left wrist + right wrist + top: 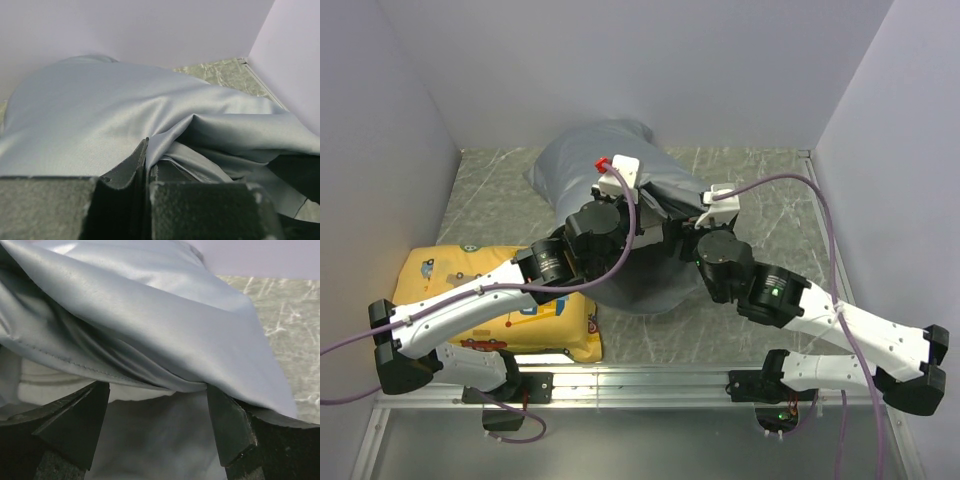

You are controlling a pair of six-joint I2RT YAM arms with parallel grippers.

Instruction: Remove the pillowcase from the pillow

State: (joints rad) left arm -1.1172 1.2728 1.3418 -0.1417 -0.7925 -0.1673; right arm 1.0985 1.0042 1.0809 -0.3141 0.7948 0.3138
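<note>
The grey pillowcase (575, 165) covers the pillow in the middle back of the table. My left gripper (632, 205) holds the case's open end up, high over the table; in the left wrist view the gripper (148, 150) is shut on a raised fold of the pillowcase (100, 110). My right gripper (678, 222) is at the case's right side. In the right wrist view the gripper (157, 395) is open, its fingers spread wide under the stitched hem of the pillowcase (150, 315). A strip of the white pillow (45, 385) shows below that hem. The pillow's tag is hidden.
A yellow cartoon-print pillow (490, 300) lies at the front left, partly under my left arm. Grey walls close in the back and both sides. Marbled table top (770, 210) shows to the right of the pillowcase.
</note>
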